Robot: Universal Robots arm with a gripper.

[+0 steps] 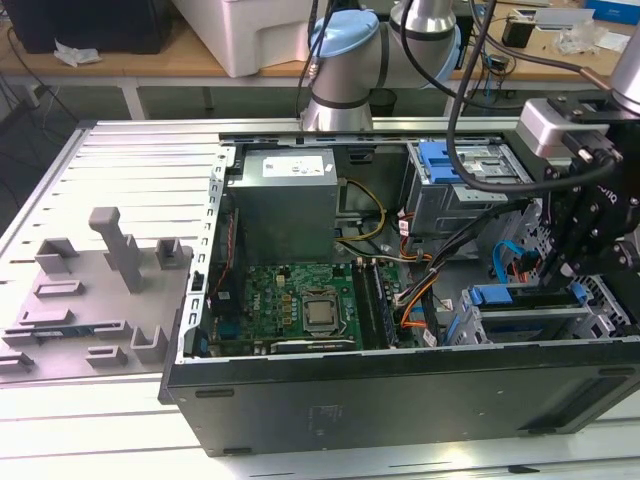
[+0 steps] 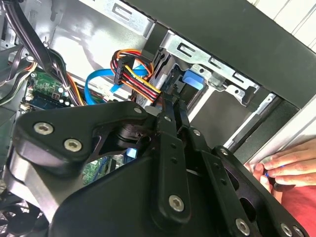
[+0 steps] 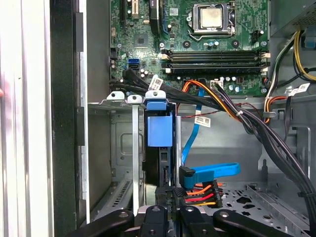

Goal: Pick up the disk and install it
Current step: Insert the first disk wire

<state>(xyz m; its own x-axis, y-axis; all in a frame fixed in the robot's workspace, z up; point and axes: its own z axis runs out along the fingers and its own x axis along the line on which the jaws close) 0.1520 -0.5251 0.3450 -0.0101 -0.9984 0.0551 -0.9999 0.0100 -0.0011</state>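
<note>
**Disk seated upright in the drive bay**

Inside the open computer case (image 1: 400, 400), the disk (image 3: 159, 148) stands on edge in the lower drive bay (image 3: 113, 148), its blue carrier tab uppermost in the first wrist view. The tool (image 3: 168, 195) sits at the disk's cable end, beside the orange-and-red power plug (image 3: 200, 195); it is clenched. A person's hand (image 2: 286, 165) is beyond the case edge in the second wrist view.
</note>
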